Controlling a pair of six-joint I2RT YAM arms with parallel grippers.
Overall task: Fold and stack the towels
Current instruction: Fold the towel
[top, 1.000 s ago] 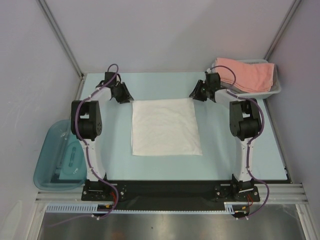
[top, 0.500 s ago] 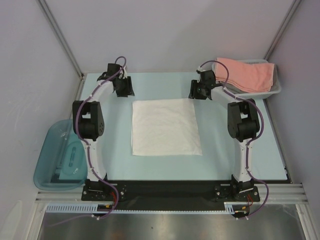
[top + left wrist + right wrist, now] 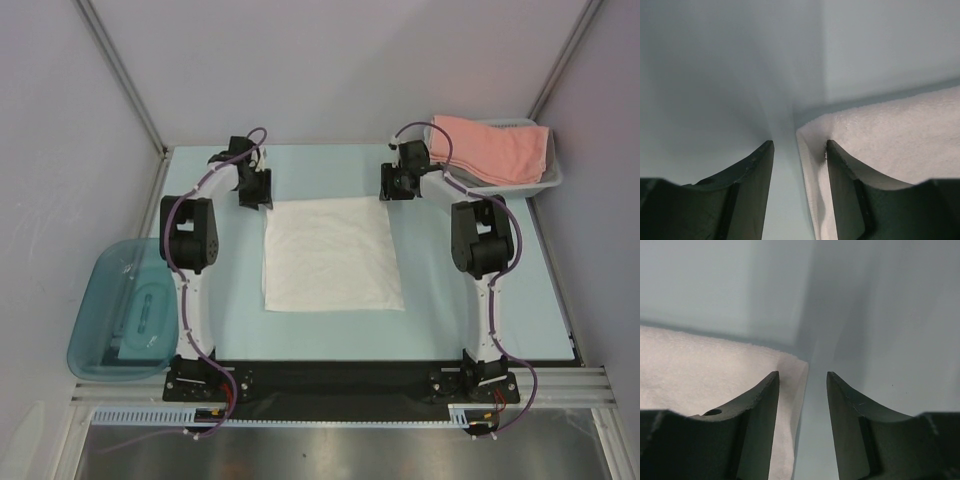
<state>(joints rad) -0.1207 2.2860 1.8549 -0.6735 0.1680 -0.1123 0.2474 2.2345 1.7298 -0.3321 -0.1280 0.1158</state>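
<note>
and here we are over the pale blue table (image 3: 440,300), with the white towel (image 3: 332,255) lying flat in the middle of it, edges fairly square to the table. both arms reach to the far side. the left gripper (image 3: 256,195) is down at the towel's far left corner, and the right gripper (image 3: 397,188) is just off the far right corner, the two well apart with the towel's far edge running between them. up close on the left wrist view, the left claw's fingers (image 3: 842,190) stand clearly apart. the towel's corner pokes up into the gap between them, one finger is over the terry cloth and the other over bare table, and nothing is pinched. over on the right wrist view it's the mirror picture. the right claw is parted too, one finger over the white cloth, the other over the table, and the towel's side edge runs down through the gap, not clamped. whether either finger actually presses on the cloth, can't tell from here. away from the action, the salmon-pink towel (image 3: 492,148) is heaped in the white mesh basket (image 3: 552,180) at the far right corner of the table, draped over its rim. the teal tub (image 3: 112,322) sits off the table's left edge, near the left arm's base, well clear of the white towel.
</note>
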